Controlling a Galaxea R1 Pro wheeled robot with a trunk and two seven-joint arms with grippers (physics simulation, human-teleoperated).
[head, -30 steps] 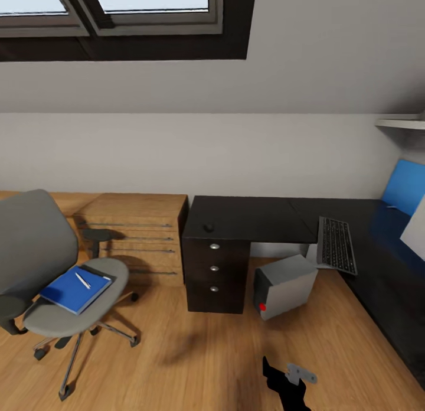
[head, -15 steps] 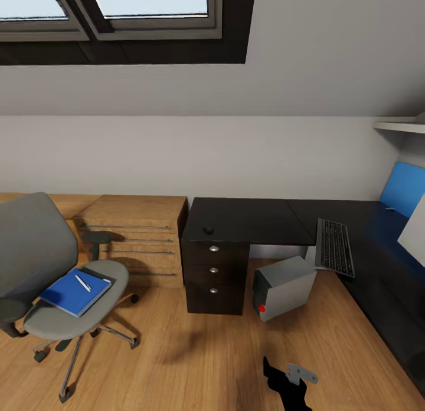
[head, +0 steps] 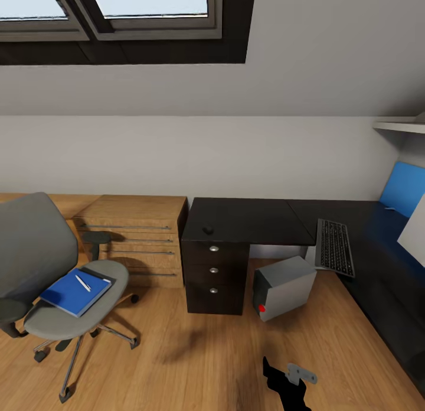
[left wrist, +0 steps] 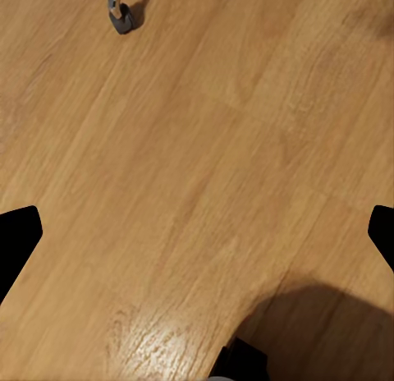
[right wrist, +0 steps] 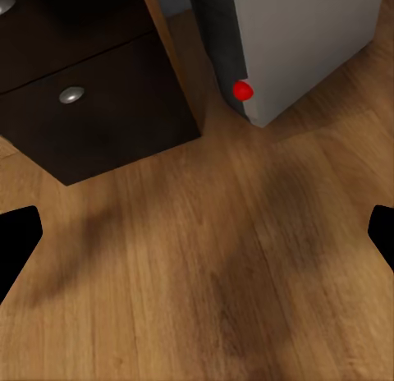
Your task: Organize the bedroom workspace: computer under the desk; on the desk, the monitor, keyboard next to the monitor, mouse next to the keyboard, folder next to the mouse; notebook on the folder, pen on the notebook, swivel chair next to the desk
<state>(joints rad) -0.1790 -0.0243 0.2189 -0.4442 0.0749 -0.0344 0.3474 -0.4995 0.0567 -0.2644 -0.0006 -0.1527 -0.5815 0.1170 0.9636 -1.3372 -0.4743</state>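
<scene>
Both pincers hung released and held nothing: my left gripper (left wrist: 197,233) pointed at bare floor (left wrist: 164,151), my right gripper (right wrist: 197,233) at the boards in front of the drawers, since I had not yet reached for anything and judged I was sizing up the room. Largest before me was the desk (head: 248,219), black and L-shaped, running along the wall and down my right side. Next, the chair (head: 65,281) stood well apart from the desk on my left, in front of a wooden chest (head: 136,234), so it would need rolling over. The computer (head: 284,286) sat on the floor, tilted and only partly under the desk. On the desk's right wing lay the keyboard (head: 334,247), near a pale slab at the frame's edge, which I could not identify. The folder (head: 75,291) rested on the chair seat with the pen (head: 82,283) on top. The mouse (head: 208,228) sat alone above the drawers.
</scene>
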